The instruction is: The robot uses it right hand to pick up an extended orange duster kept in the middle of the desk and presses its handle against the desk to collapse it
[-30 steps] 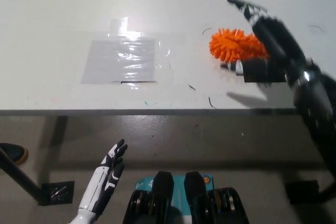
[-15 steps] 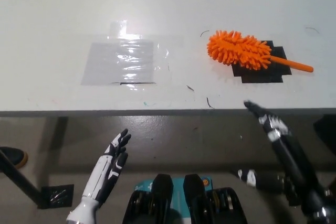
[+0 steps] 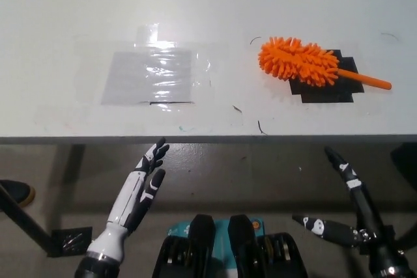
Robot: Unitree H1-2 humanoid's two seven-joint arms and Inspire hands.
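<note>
Since half a second ago the right hand (image 3: 348,209) has dropped a little lower below the near edge of the desk (image 3: 215,4), and the left hand (image 3: 144,183) has risen slightly toward that edge; the duster (image 3: 313,64) has not moved.

Right hand: empty, fingers spread wide, well apart from the duster. Left hand: empty, fingers straight and slightly apart, resting at lower left below the desk.

Duster location: right half of the desk, lying flat, fluffy head over a black patch (image 3: 326,83), handle (image 3: 365,81) pointing right and slightly toward you.

Handling, as judged: likely light. The head is soft bristles that give under the fingers, so you get no firm hold there. The handle is thin, stiff and probably smooth plastic, so it may slip or roll; take it along the shaft just beyond the head, leaving the far tip free to press on the desk.

Count: one duster, one black patch, one clear taped sheet (image 3: 153,73) on the left, two robot hands
</note>
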